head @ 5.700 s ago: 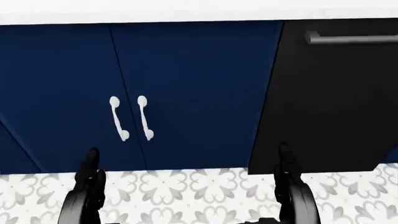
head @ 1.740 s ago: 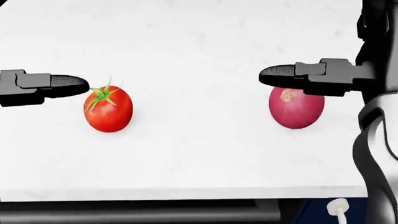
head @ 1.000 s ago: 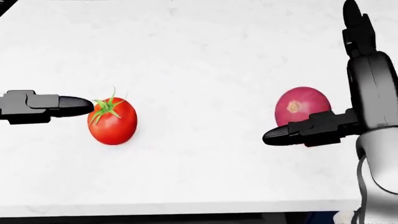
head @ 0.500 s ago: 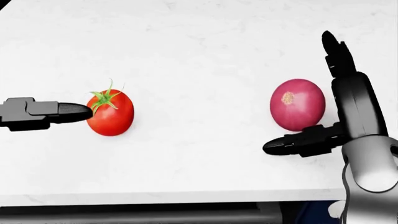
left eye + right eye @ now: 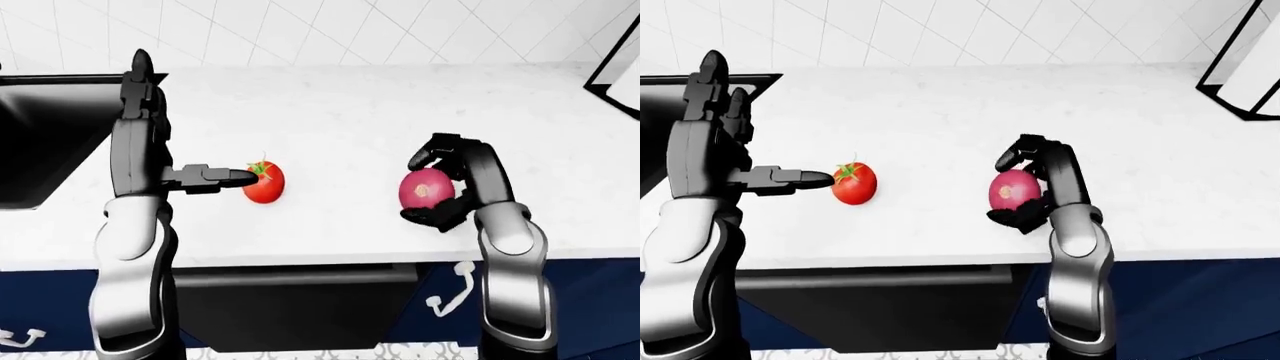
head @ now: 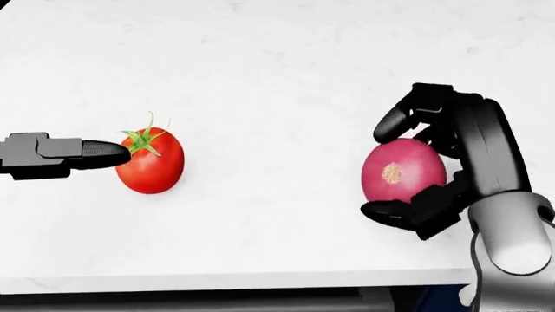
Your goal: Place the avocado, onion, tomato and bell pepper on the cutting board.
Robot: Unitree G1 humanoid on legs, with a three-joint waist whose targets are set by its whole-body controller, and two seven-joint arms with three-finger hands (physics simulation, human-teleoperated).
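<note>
A red onion (image 6: 403,170) sits in my right hand (image 6: 416,166), whose fingers curl over its top while the thumb closes under it. A red tomato (image 6: 151,168) with a green stem rests on the white counter (image 6: 278,71), left of the onion. My left hand (image 5: 170,142) is open beside the tomato: its thumb (image 6: 94,153) points at the stem and the other fingers (image 5: 137,82) stand straight up. No avocado, bell pepper or cutting board shows in any view.
A black sink (image 5: 45,142) lies at the left of the eye views, close to my left arm. White tiles (image 5: 330,30) line the wall above the counter. A dark-framed object (image 5: 1245,67) stands at the right edge. Blue cabinets (image 5: 1200,300) run below.
My right hand's fingers have curled down over the onion and closed on it; half a second ago they stood open beside it. The left hand has barely moved.
</note>
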